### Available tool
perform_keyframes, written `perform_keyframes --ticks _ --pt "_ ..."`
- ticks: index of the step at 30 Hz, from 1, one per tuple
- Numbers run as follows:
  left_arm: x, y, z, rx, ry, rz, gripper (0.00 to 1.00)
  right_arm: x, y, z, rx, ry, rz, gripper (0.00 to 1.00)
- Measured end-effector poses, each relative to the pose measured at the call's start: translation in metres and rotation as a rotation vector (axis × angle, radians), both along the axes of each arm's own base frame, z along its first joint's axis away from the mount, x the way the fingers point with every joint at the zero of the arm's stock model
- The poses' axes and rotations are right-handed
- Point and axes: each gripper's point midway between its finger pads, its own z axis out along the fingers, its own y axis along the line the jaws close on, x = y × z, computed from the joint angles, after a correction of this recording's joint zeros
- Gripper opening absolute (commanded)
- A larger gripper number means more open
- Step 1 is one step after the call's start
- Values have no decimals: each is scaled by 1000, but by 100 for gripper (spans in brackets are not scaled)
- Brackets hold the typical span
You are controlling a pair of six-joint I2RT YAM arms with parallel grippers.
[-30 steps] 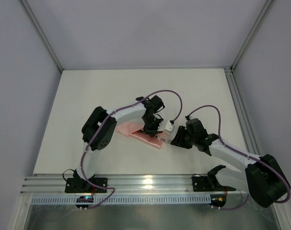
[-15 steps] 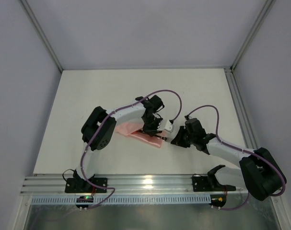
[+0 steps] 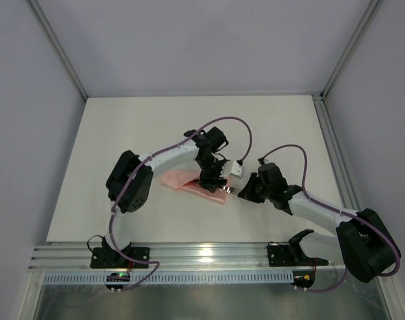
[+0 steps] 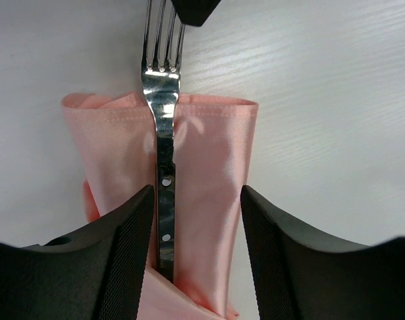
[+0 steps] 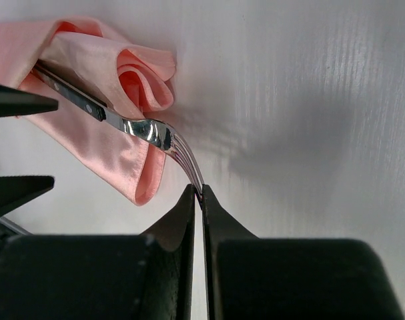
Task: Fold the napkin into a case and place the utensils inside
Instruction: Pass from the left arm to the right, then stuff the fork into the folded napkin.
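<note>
Salmon-pink satin, glossy and creased, forms the case (image 4: 212,167) on the pale surface (image 4: 322,80), straddled by the left tool (image 4: 196,189), spread wide. The steel fork (image 4: 163,113), handle end hidden in folds, is pinched at its tines by the right tool (image 5: 201,195).

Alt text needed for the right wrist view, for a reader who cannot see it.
The right tool is shut on the tips of a silver fork by its tines, over a white table. The fork's dark riveted handle runs up and left across a folded salmon-pink napkin, partly under one of its folds.
</note>
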Motion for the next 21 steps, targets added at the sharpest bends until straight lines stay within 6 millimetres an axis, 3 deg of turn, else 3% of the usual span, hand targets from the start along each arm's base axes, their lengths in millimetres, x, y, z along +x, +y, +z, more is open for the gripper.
perform_keyframes --ticks 7,11,15,17,19,21 --pt "-10 2 63 -119 -25 59 55 5 0 2 -22 5 0 4" --pt "8 26 86 -116 -18 268 50 8 0 6 -34 -7 13 4" --pt "59 93 75 -76 39 613 50 11 1 10 -42 -18 27 4" --pt "80 145 53 -35 92 816 50 11 1 10 -48 -19 35 4" --pt "87 192 29 26 142 983 50 13 2 9 -55 -14 40 4" --pt "80 209 11 76 190 1054 50 14 2 8 -64 -6 46 4"
